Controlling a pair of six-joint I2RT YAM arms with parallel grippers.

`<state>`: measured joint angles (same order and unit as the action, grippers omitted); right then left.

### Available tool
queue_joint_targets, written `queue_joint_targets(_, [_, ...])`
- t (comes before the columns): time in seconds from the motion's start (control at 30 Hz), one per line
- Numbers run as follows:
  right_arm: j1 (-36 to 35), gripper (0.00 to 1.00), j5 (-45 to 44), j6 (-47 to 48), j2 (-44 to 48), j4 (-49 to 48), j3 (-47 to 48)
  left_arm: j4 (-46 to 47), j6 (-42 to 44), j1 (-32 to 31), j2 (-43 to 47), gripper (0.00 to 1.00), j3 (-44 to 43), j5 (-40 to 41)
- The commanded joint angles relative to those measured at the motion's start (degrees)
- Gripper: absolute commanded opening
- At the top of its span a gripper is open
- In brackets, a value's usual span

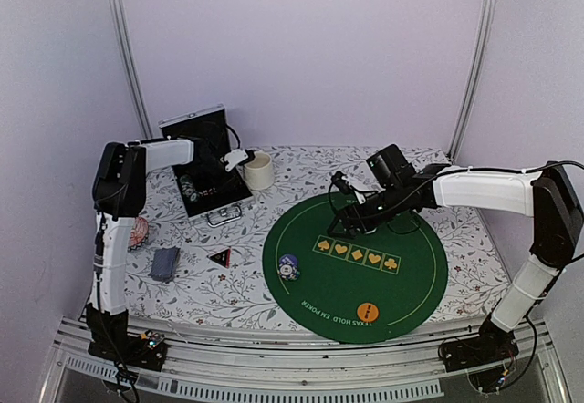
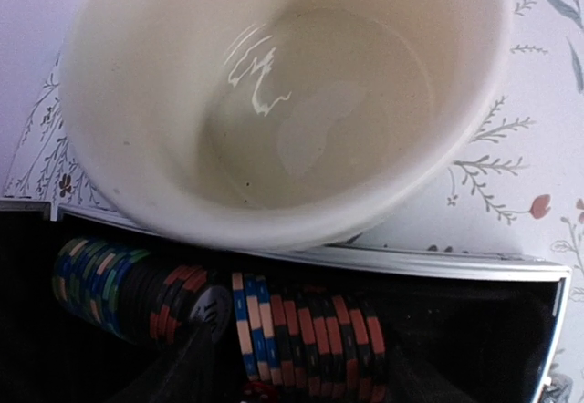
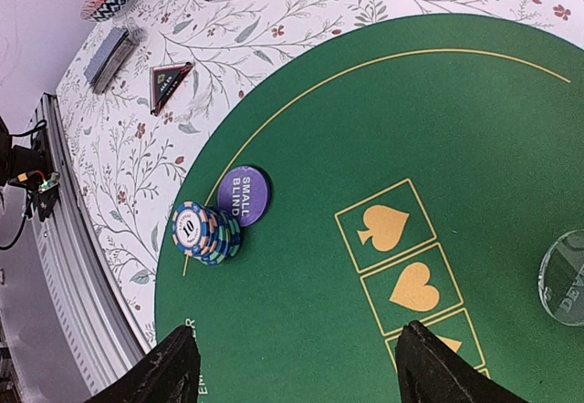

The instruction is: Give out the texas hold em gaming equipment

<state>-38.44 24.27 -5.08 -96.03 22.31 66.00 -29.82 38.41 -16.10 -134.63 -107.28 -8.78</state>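
Note:
My left gripper (image 1: pixel 224 170) reaches into the open black case (image 1: pixel 203 204), next to the cream mug (image 1: pixel 258 171). In the left wrist view its dark fingers (image 2: pixel 193 366) close in on both ends of a lying row of red-black and blue-white poker chips (image 2: pixel 310 335). More chips (image 2: pixel 100 280) lie to the left. My right gripper (image 3: pixel 297 366) hovers open and empty over the green mat (image 1: pixel 415 266). A blue-white chip stack (image 3: pixel 203 232) stands beside a purple small-blind button (image 3: pixel 245 193). An orange disc (image 1: pixel 368 312) lies near the mat's front. The triangular token (image 1: pixel 220 257) and the card deck (image 1: pixel 165 263) lie on the cloth.
The mug's rim (image 2: pixel 301 230) fills the left wrist view, just beyond the case's silver edge (image 2: pixel 456 264). A clear dealer disc (image 3: pixel 566 280) lies on the mat. A red-and-white patterned bowl (image 1: pixel 139 232) sits at the left edge, close to the left arm.

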Motion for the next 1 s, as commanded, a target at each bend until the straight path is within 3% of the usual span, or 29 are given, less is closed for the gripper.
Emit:
queue_joint_targets(0.0, [0.55,0.76,0.6,0.67,0.05,0.77,-0.44,-4.05,1.41,-0.18,-2.98,0.55,-2.09,-2.51])
queue_joint_targets(0.17, [0.55,0.76,0.25,0.6,0.3,1.25,-0.3,-5.0,1.03,0.39,-3.21,0.51,-2.28,-2.96])
queue_joint_targets(0.23, [0.55,0.76,0.24,0.53,0.39,1.34,-0.19,-5.07,0.82,0.43,-2.81,0.44,-2.25,-2.5])
queue_joint_targets(0.37, [0.51,0.76,0.25,0.18,0.88,1.38,-0.01,-5.18,-0.58,0.45,-0.8,0.1,-2.32,-3.1])
queue_joint_targets(0.43, [0.55,0.76,0.12,-0.01,1.08,1.64,0.29,-6.05,-1.85,0.37,0.93,0.0,-2.41,-3.85])
queue_joint_targets(0.63, [0.55,0.76,-0.3,-0.15,3.0,2.67,1.58,-7.91,-8.24,0.36,10.75,0.0,0.67,-5.72])
queue_joint_targets(0.8, [0.55,0.76,-2.86,-0.13,5.54,6.31,2.81,-7.75,-18.64,0.1,22.49,0.0,5.19,-6.49])
queue_joint_targets(0.97, [0.49,0.76,-9.59,1.09,9.41,12.8,5.68,-0.89,-30.64,-4.39,36.83,0.0,14.93,-11.0])
